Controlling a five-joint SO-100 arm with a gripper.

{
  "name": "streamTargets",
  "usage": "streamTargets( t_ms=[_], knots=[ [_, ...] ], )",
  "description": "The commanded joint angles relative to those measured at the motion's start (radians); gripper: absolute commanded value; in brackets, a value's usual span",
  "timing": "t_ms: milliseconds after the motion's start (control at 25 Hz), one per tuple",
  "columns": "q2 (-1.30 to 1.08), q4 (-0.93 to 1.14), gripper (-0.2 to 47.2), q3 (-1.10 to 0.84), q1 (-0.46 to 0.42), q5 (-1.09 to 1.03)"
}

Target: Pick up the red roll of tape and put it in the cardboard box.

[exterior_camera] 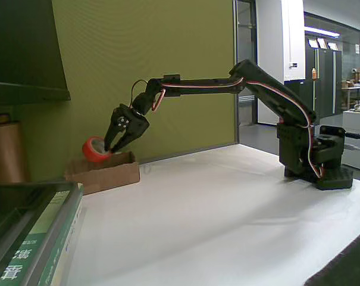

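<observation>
Fixed view: black arm (269,89) stretches left across the white counter (215,214). Jaws clamped on the red tape (95,149), holding it tilted just above the box (105,171) at its left end. Box sits at the counter's far left by the green wall (138,47).

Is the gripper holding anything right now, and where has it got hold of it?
Yes: the gripper holds the red roll of tape by the right side of its ring, tilted on edge just above the cardboard box.
</observation>
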Motion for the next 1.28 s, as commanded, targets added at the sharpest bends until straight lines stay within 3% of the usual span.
streamTargets(
  t_ms=[0,280,400,440,840,1080,1240],
  knots=[
    [0.017,0.000,0.1,-0.044,0.023,-0.021],
    [-0.005,-0.003,1.8,-0.058,0.029,-0.011],
    [-0.008,-0.028,16.4,-0.058,0.038,0.044],
    [-0.008,-0.035,14.7,-0.058,0.038,0.048],
    [0.069,-0.041,15.9,0.000,0.043,0.074],
    [0.232,-0.041,0.5,0.094,0.032,0.103],
    [0.371,-0.035,0.1,0.173,0.020,0.149]
  ],
)
